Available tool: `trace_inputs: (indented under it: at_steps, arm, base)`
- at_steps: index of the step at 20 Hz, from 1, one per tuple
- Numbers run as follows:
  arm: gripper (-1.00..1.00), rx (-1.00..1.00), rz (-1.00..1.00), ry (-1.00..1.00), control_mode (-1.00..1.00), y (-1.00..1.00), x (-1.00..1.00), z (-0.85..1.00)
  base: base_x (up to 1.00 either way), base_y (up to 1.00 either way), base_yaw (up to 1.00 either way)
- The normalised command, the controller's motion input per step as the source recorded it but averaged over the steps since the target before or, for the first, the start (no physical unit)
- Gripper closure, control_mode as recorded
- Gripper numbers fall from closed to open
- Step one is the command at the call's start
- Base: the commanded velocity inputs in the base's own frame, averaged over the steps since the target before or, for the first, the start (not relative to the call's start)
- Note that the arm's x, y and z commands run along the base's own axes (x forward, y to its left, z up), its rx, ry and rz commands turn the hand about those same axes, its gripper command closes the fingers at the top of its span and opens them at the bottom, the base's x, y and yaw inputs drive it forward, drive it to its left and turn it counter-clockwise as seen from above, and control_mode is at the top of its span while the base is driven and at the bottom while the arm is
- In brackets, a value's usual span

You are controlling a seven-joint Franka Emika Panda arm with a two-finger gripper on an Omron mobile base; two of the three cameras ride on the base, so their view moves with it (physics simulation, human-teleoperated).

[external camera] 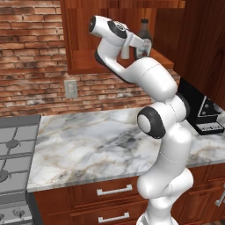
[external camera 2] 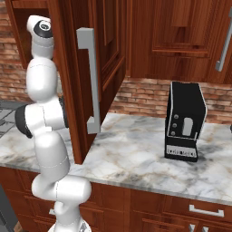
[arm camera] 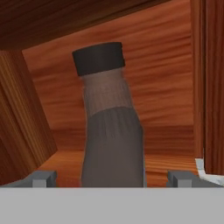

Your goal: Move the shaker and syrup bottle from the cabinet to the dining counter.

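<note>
In the left base view the arm reaches up into the open cabinet [external camera: 83, 44], its gripper [external camera: 139, 46] level with the lower shelf. The syrup bottle [external camera: 144, 33] stands upright on that shelf, right at the hand, its dark cap and neck rising above the wrist. A small pale piece shows just beside the hand; I cannot tell whether it is the shaker. Below, the marble surface [external camera: 88, 145] carries a black appliance [external camera: 206, 116] at the right, and a stove [external camera: 15, 154] sits at the left. In the right base view the cabinet's open door [external camera 2: 79, 77] with its long silver handle [external camera 2: 90, 79] hides the hand and the shelf; the arm goes up behind the door, and the black appliance [external camera 2: 185, 121] stands on the surface [external camera 2: 136, 154] to the right. In the hand view the bottle [arm camera: 111, 127] stands close inside the cabinet, between the two fingers [arm camera: 43, 178], which are spread wide on either side of it and not touching it. Wooden walls and the shelf surround the bottle.
</note>
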Motion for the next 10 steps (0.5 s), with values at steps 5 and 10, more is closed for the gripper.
trace_inputs:
  at_steps: [5, 10]
  arm:
    - [-1.00, 0.00, 0.00, 0.04, -1.00, -0.14, 0.07, 0.00]
    - [-1.00, 0.00, 0.00, 0.05, -1.00, -0.18, 0.03, -0.02]
  base:
    - [0.00, 0.00, 0.00]
    - [0.00, 0.00, 0.00]
